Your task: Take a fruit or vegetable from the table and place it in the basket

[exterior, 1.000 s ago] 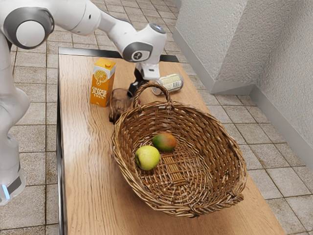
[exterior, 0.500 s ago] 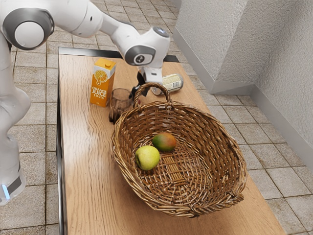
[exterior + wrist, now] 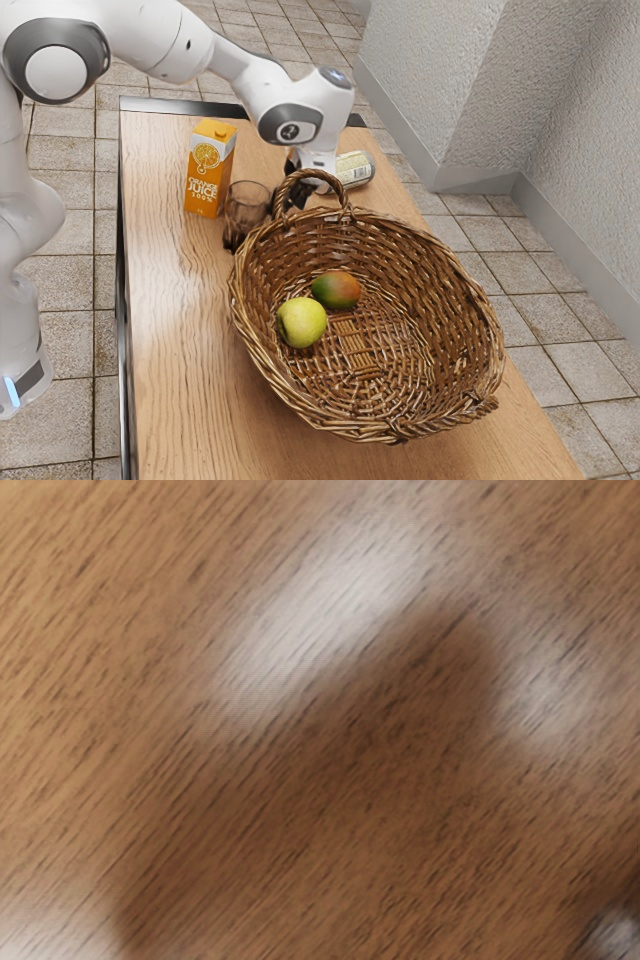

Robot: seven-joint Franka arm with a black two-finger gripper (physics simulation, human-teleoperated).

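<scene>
My gripper (image 3: 294,186) is low over the far part of the table, behind the basket's raised handle, which hides part of it; how its fingers stand is not visible. The wicker basket (image 3: 375,408) stands on the wooden table (image 3: 180,370). Inside it lie a yellow-green apple (image 3: 302,323) and, touching or close beside it, a red-green mango (image 3: 337,290). In the wrist view, bare wood of the table (image 3: 330,810) lies under the hand, with shadow and bright reflections across it.
An orange juice carton (image 3: 210,168) stands toward the exterior view's left. Between it and the gripper is a dark transparent glass (image 3: 246,205), near the basket's rim. A can (image 3: 354,169) lies on its side just beyond the gripper, toward the exterior view's right.
My hand has moved a little toward the exterior view's right, away from the glass and behind the basket handle. The apple, mango, basket, carton and can have stayed put.
</scene>
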